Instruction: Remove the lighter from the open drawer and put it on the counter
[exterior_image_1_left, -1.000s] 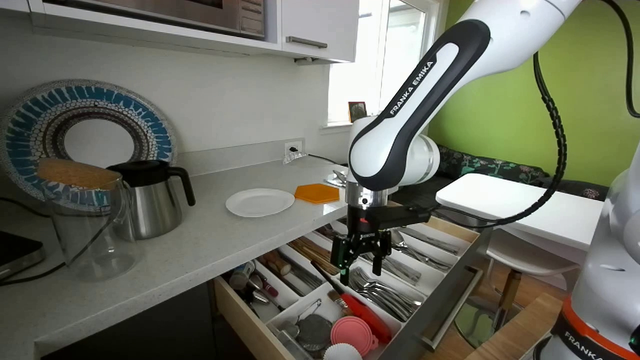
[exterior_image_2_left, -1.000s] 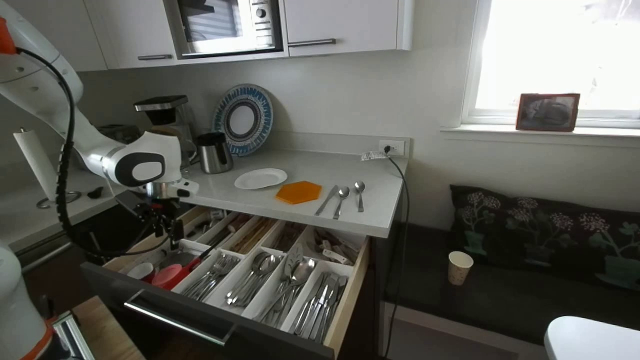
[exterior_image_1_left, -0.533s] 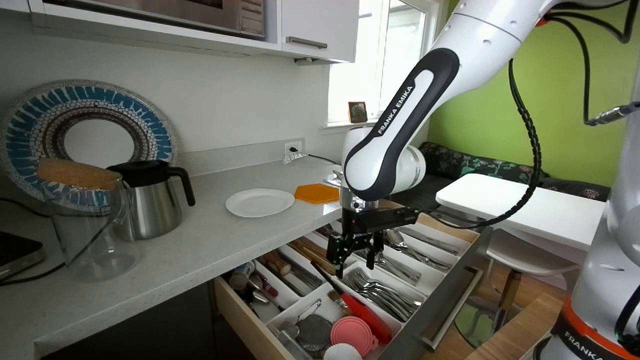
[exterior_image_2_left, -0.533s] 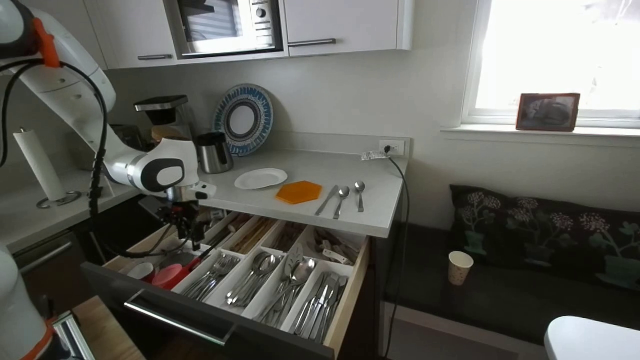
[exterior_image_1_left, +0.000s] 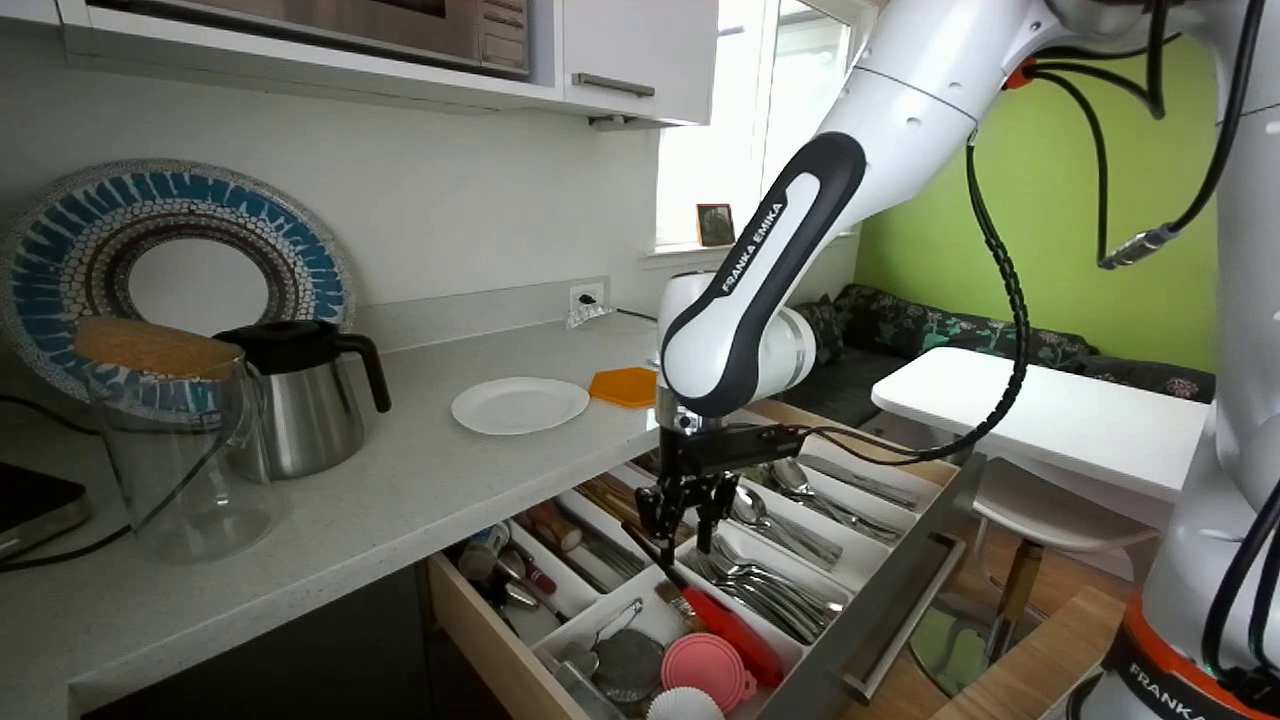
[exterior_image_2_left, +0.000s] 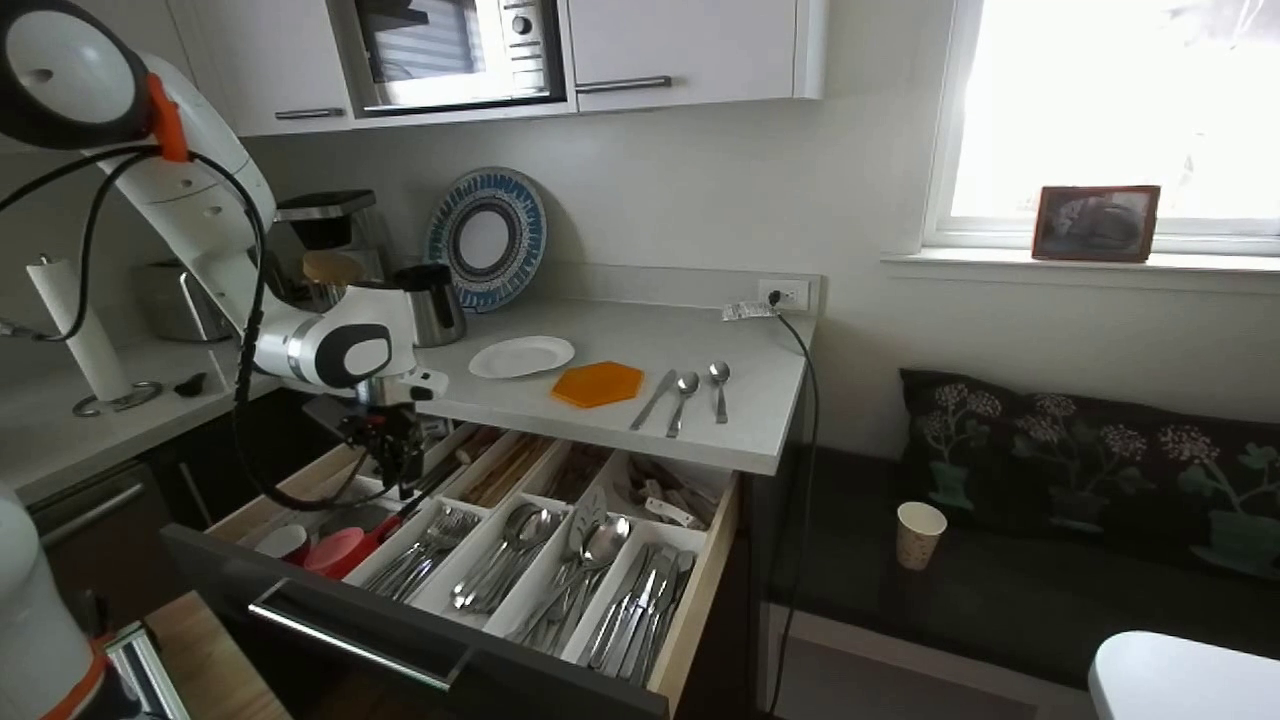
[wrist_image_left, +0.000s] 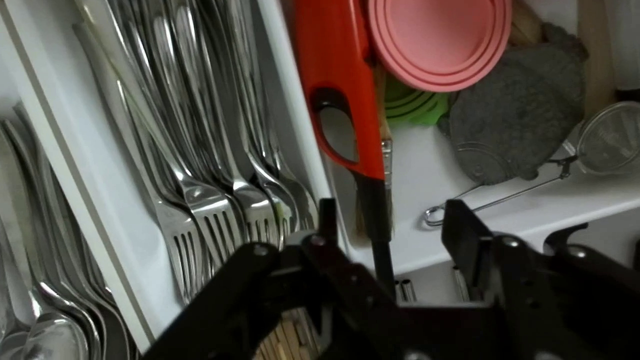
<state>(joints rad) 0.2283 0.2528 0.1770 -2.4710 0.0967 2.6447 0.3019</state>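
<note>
The lighter (wrist_image_left: 335, 50), red-handled with a long black neck, lies in a white compartment of the open drawer (exterior_image_1_left: 890, 590). My gripper (wrist_image_left: 391, 215) points down over it, fingers apart on either side of the black neck in the wrist view; nothing is clasped. How far above the neck the fingertips are, I cannot tell. In an exterior view the gripper (exterior_image_1_left: 686, 553) is beside the neck's dark end, the red handle (exterior_image_1_left: 735, 637) lying towards the drawer front. The arm partly covers the neck in an exterior view (exterior_image_2_left: 400, 488). Behind the drawer runs the pale counter (exterior_image_1_left: 420, 480).
Beside the lighter are a pink cup (wrist_image_left: 440, 40), a brush and a grey fish-shaped piece (wrist_image_left: 520, 105). A divider separates it from the forks (wrist_image_left: 215, 200). The counter holds a white plate (exterior_image_2_left: 520, 357), an orange hexagon (exterior_image_2_left: 597, 384), loose cutlery (exterior_image_2_left: 684, 395) and a steel jug (exterior_image_1_left: 305, 410).
My gripper has travelled across the drawer to the lighter's neck, leftwards in an exterior view, with its fingers coming closer together. The lighter and drawer have stayed put.
</note>
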